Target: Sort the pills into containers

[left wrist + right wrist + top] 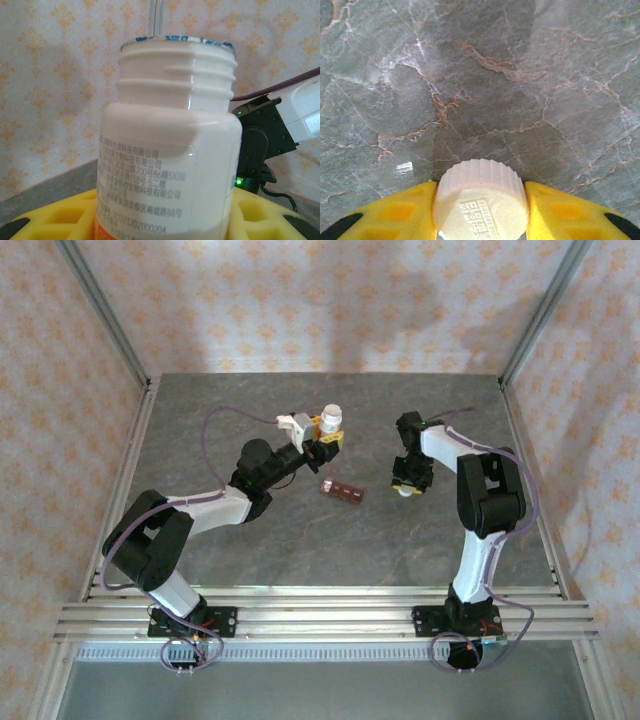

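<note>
My left gripper (pixel 325 440) is shut on a white pill bottle (pixel 331 418), held upright above the table's back middle. In the left wrist view the bottle (pixel 170 150) stands between the yellow fingers (pixel 65 215), with its threaded neck bare and no cap on it. My right gripper (pixel 405 487) is shut on the white ribbed cap (pixel 481 200), and its yellow fingers (pixel 565 210) touch both sides of it just above the table. The containers (pixel 342 491), a dark reddish-brown strip of joined compartments, lie on the table between the two grippers. The pills are out of view.
The grey marble table (pixel 300 540) stretches around the strip. Metal frame posts (pixel 100 310) and patterned walls close in the back and sides. The rail with both arm bases (pixel 320 615) runs along the near edge.
</note>
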Controlling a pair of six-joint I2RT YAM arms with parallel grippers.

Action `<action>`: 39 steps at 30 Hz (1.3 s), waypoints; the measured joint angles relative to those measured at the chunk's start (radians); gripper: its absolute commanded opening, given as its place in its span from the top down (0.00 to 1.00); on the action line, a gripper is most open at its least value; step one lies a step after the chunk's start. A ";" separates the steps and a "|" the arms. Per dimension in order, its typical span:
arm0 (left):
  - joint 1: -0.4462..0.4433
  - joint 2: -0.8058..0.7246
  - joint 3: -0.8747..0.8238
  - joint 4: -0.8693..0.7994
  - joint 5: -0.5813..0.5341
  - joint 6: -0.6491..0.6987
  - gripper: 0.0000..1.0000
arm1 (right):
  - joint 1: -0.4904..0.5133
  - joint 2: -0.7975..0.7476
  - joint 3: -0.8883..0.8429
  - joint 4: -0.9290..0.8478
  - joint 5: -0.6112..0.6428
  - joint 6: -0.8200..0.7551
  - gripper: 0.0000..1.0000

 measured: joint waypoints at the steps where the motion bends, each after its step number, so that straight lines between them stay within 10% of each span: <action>1: 0.000 0.002 0.000 0.000 0.000 0.000 1.00 | 0.000 -0.001 0.000 0.000 0.000 0.000 0.60; 13: 0.000 0.030 -0.003 -0.003 0.003 0.009 1.00 | 0.000 -0.073 0.060 -0.061 -0.047 0.006 0.63; 39: 0.000 0.188 -0.043 -0.003 0.006 0.151 1.00 | 0.071 -0.032 0.758 -0.496 -0.225 -0.135 0.66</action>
